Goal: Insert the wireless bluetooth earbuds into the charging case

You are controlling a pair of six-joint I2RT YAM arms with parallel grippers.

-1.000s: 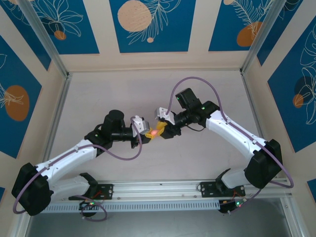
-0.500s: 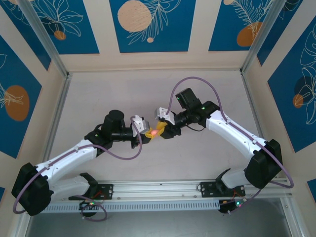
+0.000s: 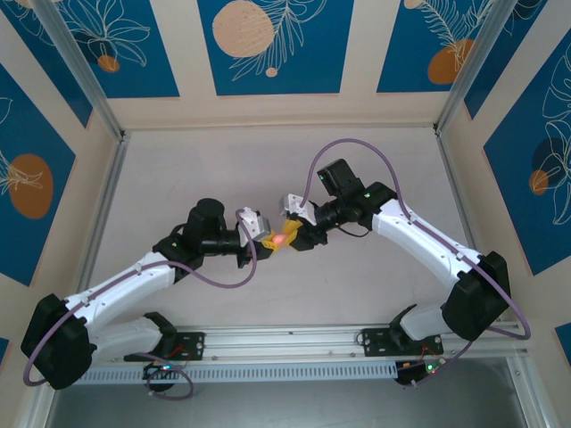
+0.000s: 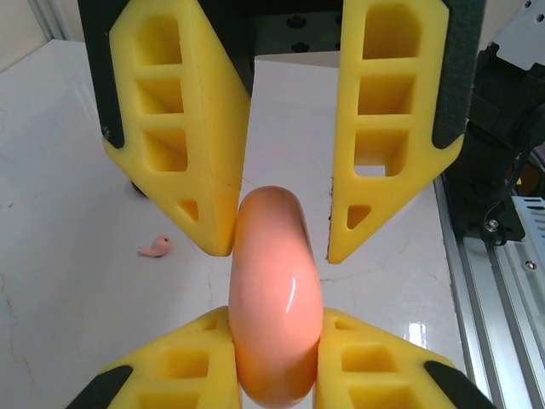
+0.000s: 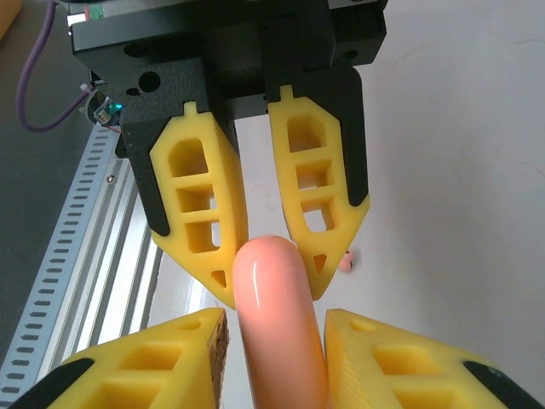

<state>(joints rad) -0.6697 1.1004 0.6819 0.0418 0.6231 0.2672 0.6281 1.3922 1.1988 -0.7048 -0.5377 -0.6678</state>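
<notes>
From above, we see both arms reaching inward over the white table (image 3: 268, 169). The left gripper (image 3: 270, 242) and the right gripper (image 3: 292, 235) meet tip to tip at mid-table, with the pink charging case (image 3: 282, 239) between them.

In the left wrist view, we find the left gripper's 2 yellow fingers clamped tight on the near end of the case, which stands edge-on. The right gripper's 2 fingers flank its far end. 1 touches it and the other stands just apart, so that claw is narrow and loose around the case. 1 earbud (image 4: 155, 247) lies on the table, apart from the case.

In the right wrist view, we see the case between the right gripper's fingers with a sliver of gap on 1 side. The left gripper's fingers pinch the far end.
</notes>
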